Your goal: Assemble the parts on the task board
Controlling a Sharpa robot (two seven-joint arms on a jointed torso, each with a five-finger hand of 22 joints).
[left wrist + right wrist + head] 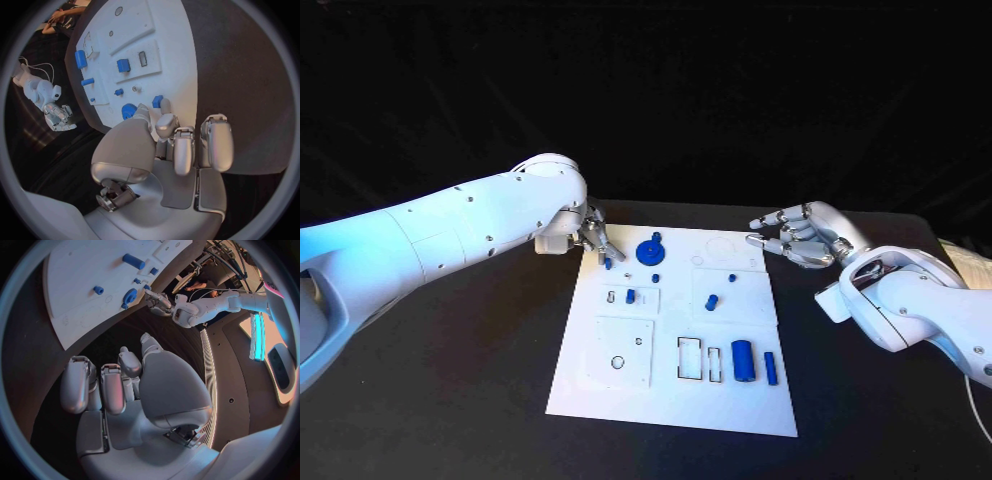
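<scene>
The white task board (678,405) lies in the middle of the black table. My left hand (590,236) is at the board's far left corner; thumb and one finger hover above a small blue part (607,263) (157,101) there, with the other fingers curled. A blue gear (651,250) (129,110) (129,296) stands just to the right of it. My right hand (799,237) hovers beside the board's far right corner with its fingers curled in and nothing in them. Several more blue parts sit on the board, among them a large cylinder (741,360) (133,261) near the front right.
Small blue pieces (630,296) (711,301) stand in the board's middle plates. A slim blue bar (770,366) lies beside the large cylinder. Black tabletop (473,400) surrounds the board on every side.
</scene>
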